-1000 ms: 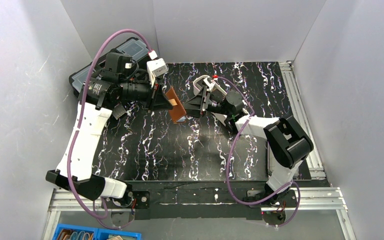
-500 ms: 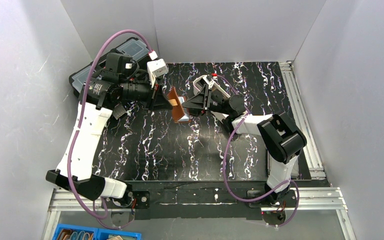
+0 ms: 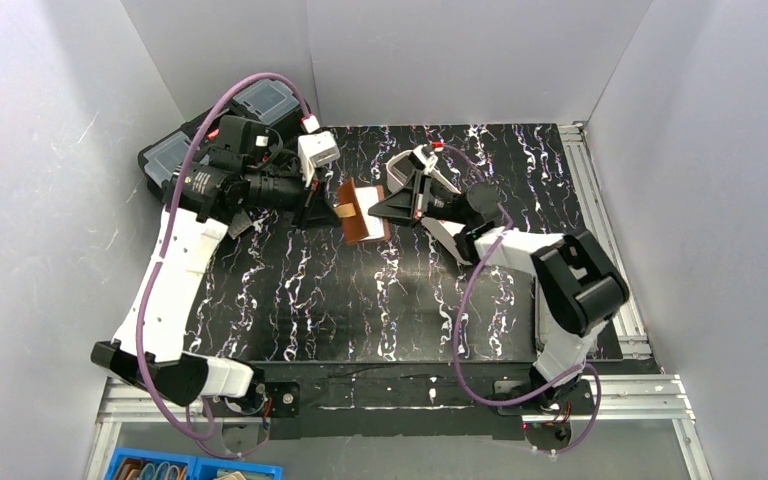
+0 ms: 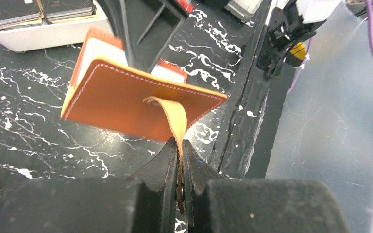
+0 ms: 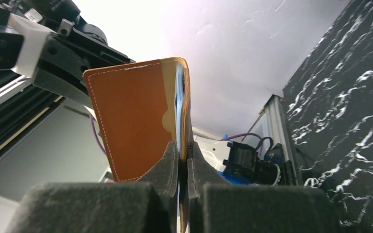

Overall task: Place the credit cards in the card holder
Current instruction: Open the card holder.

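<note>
The wallet hangs in the air over the far middle of the worktop, held from both sides by the 2 hands. The left hand is to the left of the wallet. Its fingers are pressed together on the end of the strap, which curls out from the wallet's brown outer face and runs down between them. The right hand is to the right of the wallet, also pinched narrow. Its fingers are clamped on the wallet's edge, one on the brown pocket face and one on the other side.

From above, the wallet sits partly open, with a pale inner face showing between its brown leaves. In the right wrist view a strip of pale blue lining shows in the gap along its edge. In the left wrist view its far leaf is blurred, with pale lining and an orange rim.

The cards are dark and lie in 2 stacks in a white tray. In the left wrist view the tray sits on the worktop beyond the wallet, partly hidden behind it. No card is in either hand. A black toolbox lies well left of the wallet, at the worktop's far left corner, behind the left arm.
</note>
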Tool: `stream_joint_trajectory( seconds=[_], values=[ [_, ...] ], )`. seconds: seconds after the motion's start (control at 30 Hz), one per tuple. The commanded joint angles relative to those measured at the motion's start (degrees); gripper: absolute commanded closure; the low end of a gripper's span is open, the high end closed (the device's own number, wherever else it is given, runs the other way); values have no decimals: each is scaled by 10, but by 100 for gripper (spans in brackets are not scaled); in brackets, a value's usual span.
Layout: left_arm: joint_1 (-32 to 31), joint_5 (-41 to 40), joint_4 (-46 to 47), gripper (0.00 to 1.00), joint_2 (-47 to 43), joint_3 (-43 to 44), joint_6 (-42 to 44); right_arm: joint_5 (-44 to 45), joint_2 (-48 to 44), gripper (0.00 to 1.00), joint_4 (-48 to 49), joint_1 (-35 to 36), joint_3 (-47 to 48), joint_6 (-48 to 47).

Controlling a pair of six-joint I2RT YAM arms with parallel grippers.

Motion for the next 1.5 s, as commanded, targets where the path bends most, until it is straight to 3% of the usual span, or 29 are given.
stream_joint_trajectory(
  seconds=[0.0,0.17,0.23,0.3,0.37,0.43,0.53,0.7,0.83,1.0,1.2,1.47],
  values=[
    [0,-31,-26,100,-39,-27,45,-12,-104,99,-115,-43,-8,-107],
    [2,-147,-5,100,-73,-126,82,24,-232,99,-546,-51,64,-441],
    [1,-213,36,99,-84,-176,74,52,-261,99,-662,-47,100,-518],
    [1,-234,50,72,-82,-196,63,70,-277,99,-716,-47,113,-554],
    [2,-232,65,54,-77,-184,31,88,-291,99,-751,-42,121,-578],
    [1,-180,83,44,-78,-135,0,132,-303,99,-823,-21,144,-632],
    [2,-97,51,45,-68,-51,5,181,-306,99,-888,5,170,-690],
    [4,-32,6,46,-45,72,14,251,-304,99,-960,41,195,-759],
    [4,-38,48,43,-39,114,-25,309,-297,99,-997,79,217,-809],
    [0,-9,107,38,-25,41,-74,338,-291,99,-1004,124,236,-831],
    [-9,-32,140,41,-22,-106,4,359,-292,99,-1006,166,248,-834],
    [-8,-15,70,43,-24,-125,51,351,-310,99,-982,167,234,-826]
  ],
)
